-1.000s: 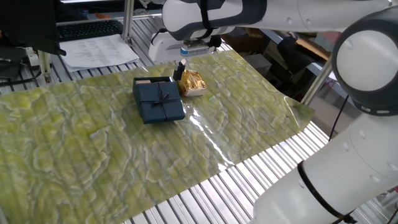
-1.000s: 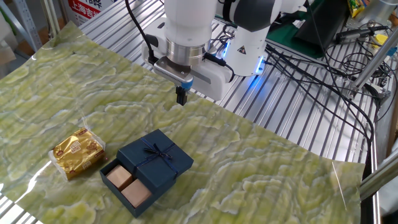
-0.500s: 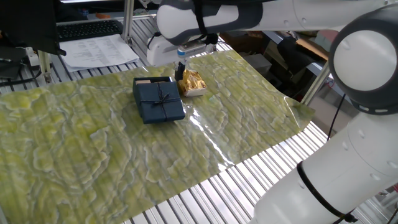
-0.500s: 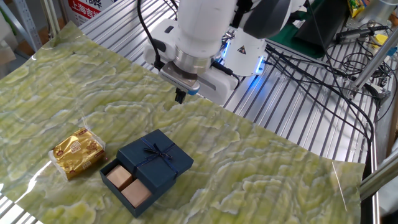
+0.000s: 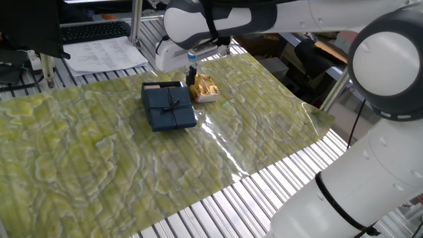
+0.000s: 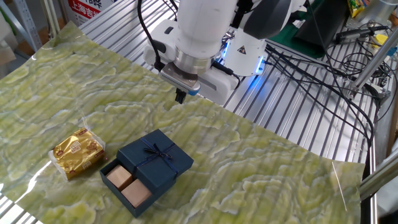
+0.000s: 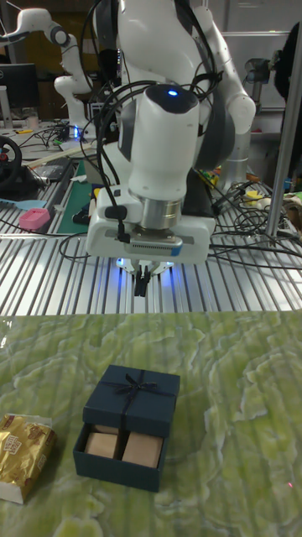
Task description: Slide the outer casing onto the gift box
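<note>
The navy outer casing [image 6: 155,158] with its ribbon bow lies on the green mat and covers part of the gift box [image 6: 129,185]. The box sticks out of it toward the mat's near edge and shows two tan blocks inside. In the tall fixed view the casing [image 7: 134,393] sits over the box [image 7: 120,449]. In one fixed view a pale strip of the box [image 5: 156,86] shows behind the casing [image 5: 170,107]. My gripper [image 6: 181,96] hangs shut and empty above the mat's far edge, well clear of the casing; it shows again as the gripper [image 5: 192,71] and the gripper [image 7: 143,284].
A crinkled gold-wrapped item [image 6: 77,152] lies on the mat beside the box, also seen as the gold item [image 5: 204,88]. The mat [image 6: 261,174] covers a ribbed metal table [image 6: 298,106]. The arm's base and cables [image 6: 292,62] stand behind.
The wrist and arm body have tilted and shifted a little, while the fingertips stay almost in place. The casing, box and gold item have not moved.
</note>
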Controlling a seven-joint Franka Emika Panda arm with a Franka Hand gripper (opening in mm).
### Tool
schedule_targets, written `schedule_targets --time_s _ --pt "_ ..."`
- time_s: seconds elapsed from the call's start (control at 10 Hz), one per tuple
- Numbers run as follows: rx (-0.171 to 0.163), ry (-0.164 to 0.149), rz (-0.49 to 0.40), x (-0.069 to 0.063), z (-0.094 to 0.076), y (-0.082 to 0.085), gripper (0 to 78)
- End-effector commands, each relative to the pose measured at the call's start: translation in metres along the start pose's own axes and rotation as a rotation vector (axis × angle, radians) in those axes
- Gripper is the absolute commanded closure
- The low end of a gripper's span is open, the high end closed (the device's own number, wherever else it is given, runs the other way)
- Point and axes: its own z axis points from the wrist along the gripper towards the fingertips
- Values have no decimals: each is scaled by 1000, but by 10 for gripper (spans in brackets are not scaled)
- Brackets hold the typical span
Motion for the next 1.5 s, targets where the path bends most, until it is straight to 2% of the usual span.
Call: schedule_targets --time_s 0.1,0.3,0.6,0.8,1.1,1.3,1.5 --pt "-1 -2 6 1 3 1 776" --pt "-5 -2 1 4 8 3 776" --pt "-3 -3 21 20 23 8 776" --pt "-6 -5 20 24 30 10 776" --pt "-40 -69 42 26 64 13 776" --pt "-44 -68 37 26 71 14 776" --pt "-81 -60 36 27 70 17 776"
